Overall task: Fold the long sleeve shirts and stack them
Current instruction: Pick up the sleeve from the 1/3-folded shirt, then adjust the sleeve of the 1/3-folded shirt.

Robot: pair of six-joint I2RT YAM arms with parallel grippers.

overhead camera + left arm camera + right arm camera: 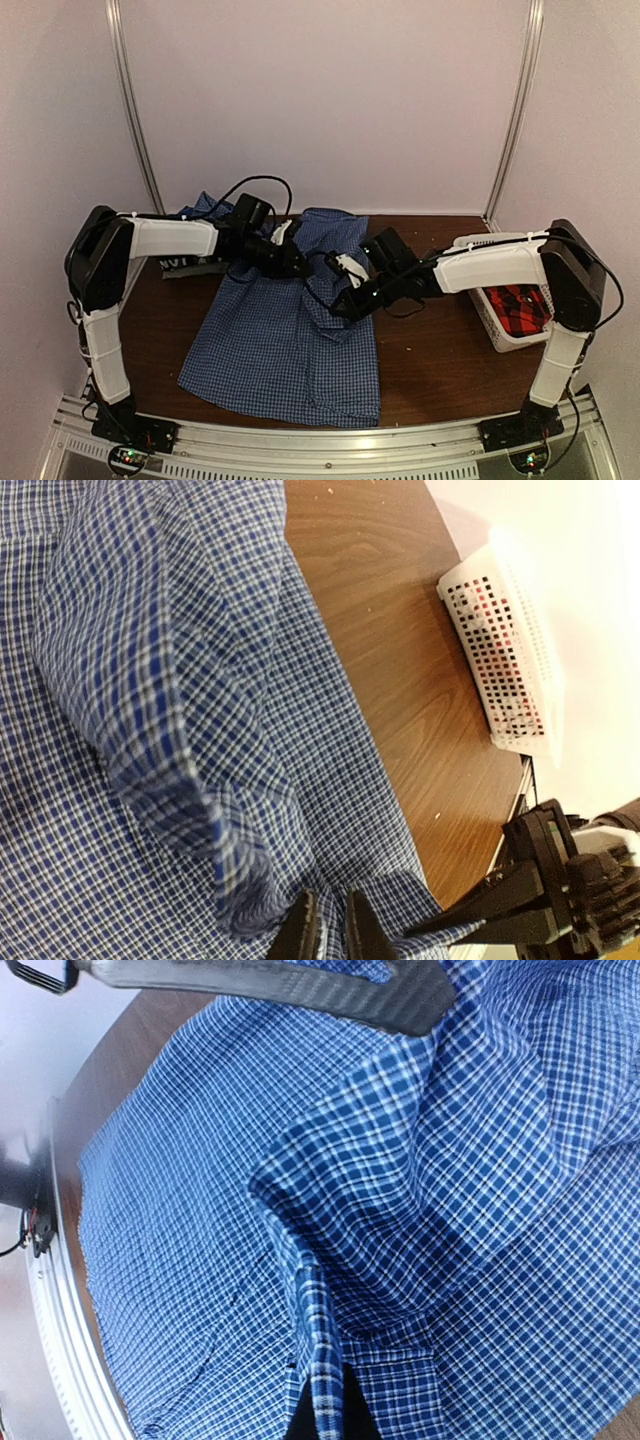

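Observation:
The blue-and-white fine check shirt lies spread across the middle of the brown table, its upper part bunched under both grippers. My left gripper is slightly open and opening at a fold of this shirt; its dark fingers stand apart over the cloth at the bottom of the left wrist view. My right gripper is shut on a raised ridge of the same shirt, beside the left one. The red-and-black plaid shirt lies in the basket. A darker blue cloth shows behind the left arm.
The white slatted basket stands at the table's right edge and also shows in the left wrist view. A dark flat object lies under the left arm. Bare wood lies between shirt and basket. White walls close the back and sides.

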